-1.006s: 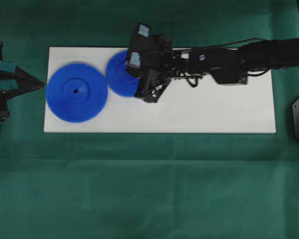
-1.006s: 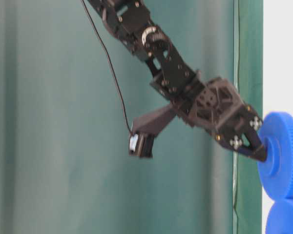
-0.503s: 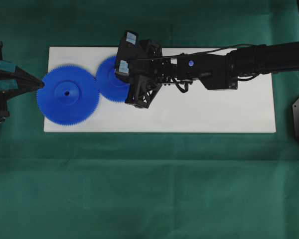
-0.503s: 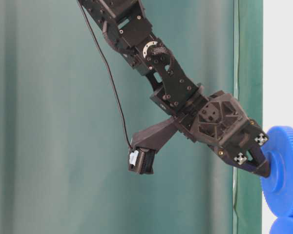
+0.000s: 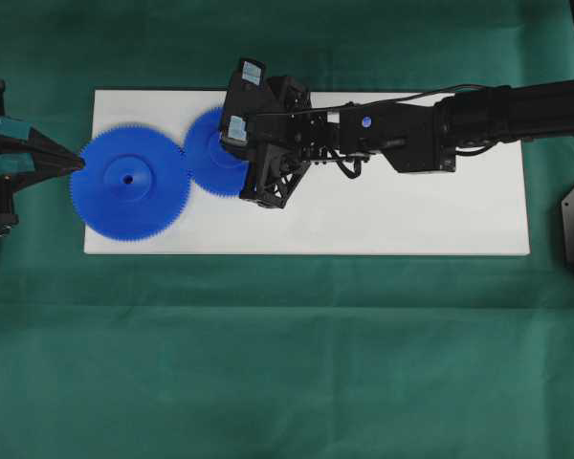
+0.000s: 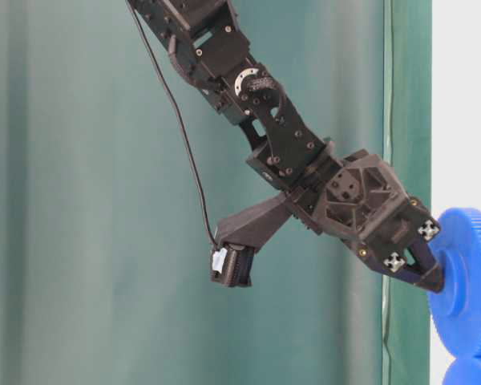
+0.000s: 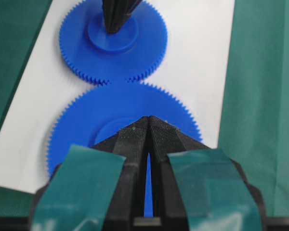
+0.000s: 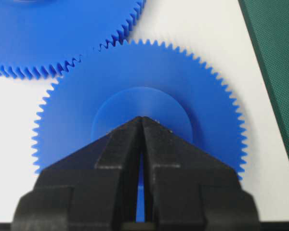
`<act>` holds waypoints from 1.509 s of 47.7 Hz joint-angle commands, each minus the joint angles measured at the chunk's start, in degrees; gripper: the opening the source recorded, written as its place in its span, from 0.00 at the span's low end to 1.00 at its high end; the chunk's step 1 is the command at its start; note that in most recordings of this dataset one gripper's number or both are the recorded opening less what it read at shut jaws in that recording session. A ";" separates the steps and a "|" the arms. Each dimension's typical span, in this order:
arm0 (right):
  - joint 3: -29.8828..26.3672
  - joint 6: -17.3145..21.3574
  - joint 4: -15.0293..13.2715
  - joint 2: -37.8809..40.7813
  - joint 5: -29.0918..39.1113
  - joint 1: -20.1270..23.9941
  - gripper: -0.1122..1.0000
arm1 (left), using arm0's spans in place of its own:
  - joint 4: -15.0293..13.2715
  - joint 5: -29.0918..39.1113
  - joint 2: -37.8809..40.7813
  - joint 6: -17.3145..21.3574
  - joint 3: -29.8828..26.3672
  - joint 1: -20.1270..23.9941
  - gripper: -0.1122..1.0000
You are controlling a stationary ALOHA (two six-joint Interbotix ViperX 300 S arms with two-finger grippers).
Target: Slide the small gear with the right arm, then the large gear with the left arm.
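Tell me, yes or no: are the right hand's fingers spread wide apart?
No: the right hand has its tips together, resting on the small gear hub.

Both toothed discs, the small gear point(image 5: 213, 153) and the large gear point(image 5: 129, 183), are a uniform bright blue. They lie on a plain white board point(image 5: 411, 215) at frame centre, over a dark green cloth point(image 5: 287, 363). The right arm point(image 5: 411, 129) is black with light blue patches on its gripper; the left gripper point(image 7: 148, 122) is black with teal tape.
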 commanded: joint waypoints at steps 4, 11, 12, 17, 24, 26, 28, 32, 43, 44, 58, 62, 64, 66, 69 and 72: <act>0.97 0.18 0.00 0.62 2.99 0.18 0.55 | -0.09 -0.44 0.35 -0.09 -0.44 -0.09 0.10; 3.43 0.26 0.09 -1.41 6.06 -1.23 0.55 | -0.09 -0.44 0.35 -0.09 -0.44 -0.09 0.10; 4.13 0.35 0.09 -1.76 6.24 -1.41 0.55 | -0.09 -0.44 0.35 -0.09 -0.53 -0.09 0.10; 8.26 0.53 0.09 -4.39 6.50 -2.55 0.55 | -0.09 -0.53 0.35 -0.09 -0.53 -0.09 0.10; 14.94 1.93 0.09 -8.35 6.33 -3.96 0.55 | -0.09 -2.02 0.26 -0.09 -0.44 -0.09 0.10; 17.05 2.64 0.09 -9.58 6.24 -4.39 0.55 | -0.09 -2.46 0.35 -0.09 -0.35 -0.09 0.10; 19.25 3.43 0.09 -10.90 6.06 -4.83 0.55 | -0.09 -2.90 0.26 -0.09 -0.35 -0.09 0.10; 24.35 5.10 0.00 -13.89 5.71 -5.80 0.55 | -0.09 -3.08 0.35 -0.09 -0.35 -0.09 0.10; 37.00 9.58 0.09 -22.41 4.75 -7.56 0.55 | -0.09 -3.08 0.35 -0.09 -0.35 -0.09 0.10; 37.88 9.84 0.09 -23.12 4.75 -7.65 0.55 | -0.09 -3.08 0.44 -0.09 -0.35 -0.09 0.10; 49.39 15.03 0.09 -34.28 5.10 -7.91 0.55 | -0.09 -3.08 0.70 0.00 -0.62 -0.09 0.10; 52.21 17.05 0.09 -37.53 5.27 -7.91 0.55 | -0.09 -3.08 0.79 0.00 -0.62 -0.09 0.10; 53.88 18.19 0.09 -39.64 5.71 -7.91 0.55 | -0.09 -3.08 0.79 0.00 -0.70 -0.09 0.10; 55.11 19.16 0.18 -41.40 5.62 -7.91 0.55 | -0.09 -3.16 0.88 0.00 -0.70 -0.09 0.10; 55.81 20.48 0.09 -43.95 4.92 -7.91 0.55 | -0.09 -3.16 0.88 0.09 -0.79 -0.09 0.10; 56.34 21.18 0.09 -46.14 4.75 -7.91 0.55 | -0.09 -3.16 0.97 0.09 -0.88 -0.09 0.10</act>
